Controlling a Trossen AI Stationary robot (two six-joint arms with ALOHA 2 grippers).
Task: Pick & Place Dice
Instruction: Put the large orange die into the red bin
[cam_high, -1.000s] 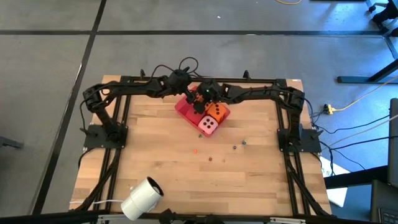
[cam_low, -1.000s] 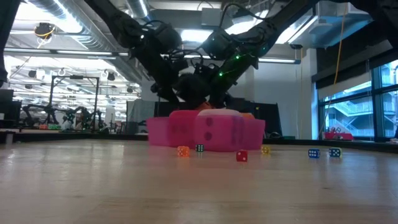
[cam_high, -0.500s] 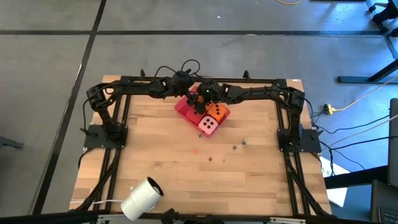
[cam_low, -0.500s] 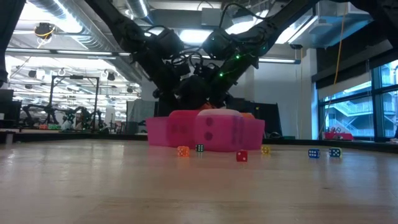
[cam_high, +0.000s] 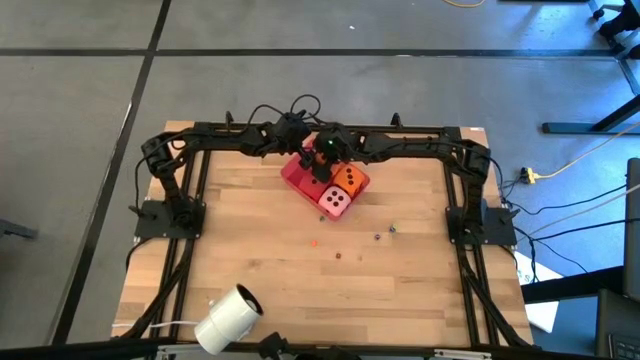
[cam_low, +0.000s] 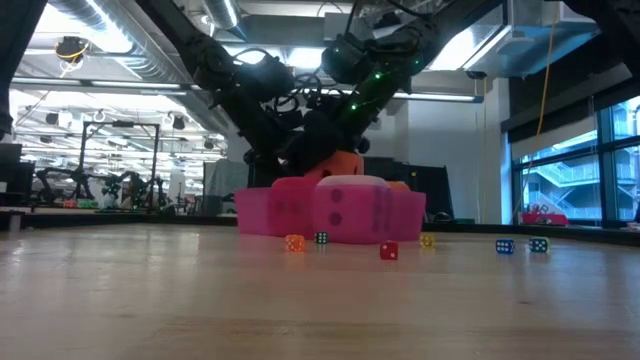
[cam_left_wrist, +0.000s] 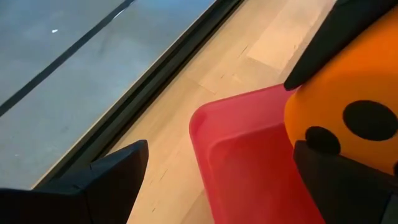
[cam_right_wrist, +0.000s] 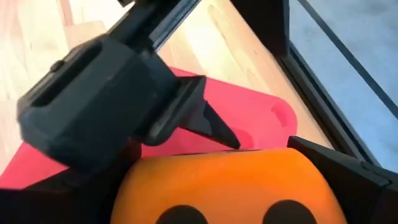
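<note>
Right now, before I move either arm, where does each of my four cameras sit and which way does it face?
High view: above the table, looking straight down; both arms meet over the red tray.
Low view: at table-top height, looking level toward the room; arms descend onto an orange die.
Left wrist view: on the left arm, facing the tray's corner; own dark fingers show.
Right wrist view: on the right arm, facing the left gripper; the right gripper straddles an orange die.
Both wrist views share that die and the tray.
</note>
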